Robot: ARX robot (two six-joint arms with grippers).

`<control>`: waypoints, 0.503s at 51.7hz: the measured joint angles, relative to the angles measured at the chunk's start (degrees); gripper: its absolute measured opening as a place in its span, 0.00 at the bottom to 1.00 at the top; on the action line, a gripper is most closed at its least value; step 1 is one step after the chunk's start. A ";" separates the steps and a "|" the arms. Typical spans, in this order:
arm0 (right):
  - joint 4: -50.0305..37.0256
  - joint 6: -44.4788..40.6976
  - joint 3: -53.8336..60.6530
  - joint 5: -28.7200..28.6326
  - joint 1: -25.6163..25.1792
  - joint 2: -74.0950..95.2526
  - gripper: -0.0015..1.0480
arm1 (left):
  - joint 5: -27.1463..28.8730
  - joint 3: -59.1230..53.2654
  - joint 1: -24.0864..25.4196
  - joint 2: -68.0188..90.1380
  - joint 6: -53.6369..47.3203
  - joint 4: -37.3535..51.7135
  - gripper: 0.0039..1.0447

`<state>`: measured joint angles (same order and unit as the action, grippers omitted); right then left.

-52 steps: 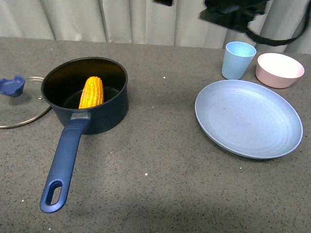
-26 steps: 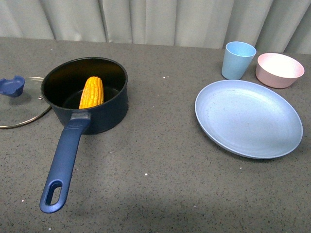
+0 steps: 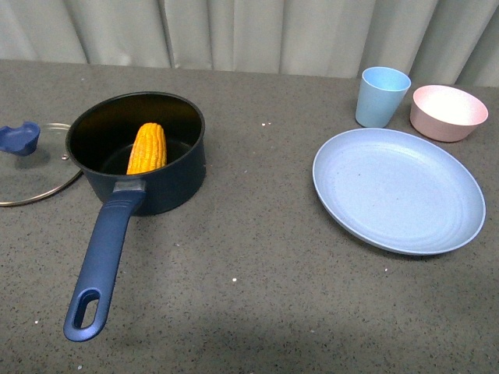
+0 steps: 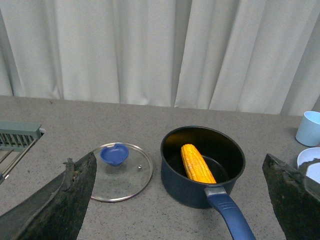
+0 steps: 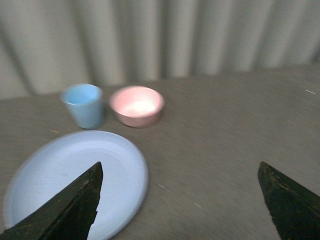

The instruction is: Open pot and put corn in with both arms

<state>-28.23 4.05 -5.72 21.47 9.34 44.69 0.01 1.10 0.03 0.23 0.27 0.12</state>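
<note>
Grey speckled stone-look tabletop, pale pleated curtain along its far edge. Neither arm shows in the front view.

Left gripper: jaws spread wide, nothing between them, touching nothing, raised above the table. Ahead of it, between the two fingers, sits the dark navy round saucepan, lid off, long blue handle pointing back toward the gripper. Yellow-orange corn cob lies inside the pot, leaning on the wall. Round glass lid with blue knob lies flat just beside the pot, apart from it.

Right gripper: jaws also wide apart, empty, view blurred. Ahead of it: large light-blue round plate, light-blue cup, small pink bowl beside the cup.
</note>
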 joint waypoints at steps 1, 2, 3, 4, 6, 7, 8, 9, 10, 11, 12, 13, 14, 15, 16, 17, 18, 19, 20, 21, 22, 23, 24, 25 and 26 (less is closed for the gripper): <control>-1.97 -0.17 0.70 -1.95 -0.46 0.11 0.82 | 0.02 0.00 0.00 0.00 0.00 0.00 0.94; -5.42 -1.03 2.05 -5.42 -1.22 0.42 0.79 | 0.00 0.00 0.00 0.00 0.00 -0.02 0.94; -8.24 -1.49 3.23 -7.72 -1.86 0.37 0.75 | -0.02 0.00 0.00 0.00 0.00 -0.02 0.94; -9.38 -1.68 3.74 -9.09 -2.10 0.26 0.73 | -0.02 0.00 0.00 0.00 0.00 -0.02 0.94; -11.63 -2.43 4.85 -13.55 -2.86 -1.07 0.67 | 0.07 0.00 0.00 0.00 0.00 -0.02 0.94; -11.63 -2.69 4.98 -14.75 -3.15 -1.95 0.63 | 0.02 0.00 0.00 0.02 0.00 -0.02 0.94; -11.28 -2.91 5.05 -16.48 -3.87 -3.37 0.58 | -0.02 0.00 0.00 0.00 0.00 -0.02 0.94; -10.27 -3.23 5.07 -19.39 -5.38 -4.83 0.53 | 0.00 0.00 0.00 0.00 0.00 -0.02 0.94; -9.53 -3.34 5.11 -20.48 -6.43 -5.77 0.50 | 0.00 0.00 0.00 0.00 0.00 -0.02 0.94; -8.35 -3.48 5.20 -21.03 -7.63 -7.15 0.45 | 0.00 0.00 0.00 0.00 0.00 -0.02 0.94; -7.26 -3.52 5.29 -20.98 -8.46 -8.41 0.39 | 0.00 0.00 0.00 0.00 0.00 -0.02 0.94; -6.54 -3.54 5.33 -20.94 -8.83 -9.20 0.36 | 0.02 0.00 0.00 0.00 0.00 -0.02 0.94; -6.21 -3.56 5.38 -20.92 -8.94 -9.57 0.34 | 0.02 0.00 0.00 0.00 0.00 -0.02 0.94; -5.44 -3.61 5.38 -20.96 -9.07 -10.32 0.31 | 0.02 0.00 0.00 0.00 0.00 -0.02 0.94; -4.68 -3.65 5.40 -21.05 -9.11 -11.06 0.28 | 0.02 0.00 0.00 0.00 0.00 -0.02 0.94; -4.00 -3.67 5.42 -21.20 -9.11 -11.76 0.24 | 0.02 0.00 0.00 0.00 0.00 -0.02 0.94; -3.67 -3.69 5.42 -21.22 -9.14 -12.11 0.23 | -0.02 0.00 0.00 0.00 0.00 -0.02 0.94; -2.97 -3.72 5.42 -21.38 -9.16 -12.81 0.19 | -0.02 0.00 0.00 0.00 0.00 -0.02 0.94; -2.32 -3.74 5.42 -21.40 -9.16 -13.55 0.16 | 0.00 0.00 0.00 0.00 0.00 -0.02 0.94; -1.99 -3.74 5.42 -21.40 -9.16 -13.92 0.14 | 0.00 0.00 0.00 0.00 0.00 -0.02 0.94; -1.36 -3.74 5.42 -21.40 -9.16 -14.62 0.11 | 0.00 0.00 0.00 0.00 0.00 -0.02 0.94; -0.72 -3.76 5.42 -21.38 -9.16 -15.37 0.07 | 0.00 0.00 0.00 0.00 0.00 -0.02 0.94; -0.42 -3.76 5.42 -21.35 -9.18 -15.74 0.06 | 0.00 0.00 0.00 0.00 0.00 -0.02 0.94; 0.22 -3.78 5.42 -21.38 -9.20 -16.46 0.02 | 0.00 0.00 0.00 0.00 0.00 -0.02 0.94; 0.81 -3.98 5.42 -21.35 -9.20 -17.11 0.01 | 0.00 0.00 0.00 0.00 0.00 -0.02 0.94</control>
<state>-27.42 0.08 -0.30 0.12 0.14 27.57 0.01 1.10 0.03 0.23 0.27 0.10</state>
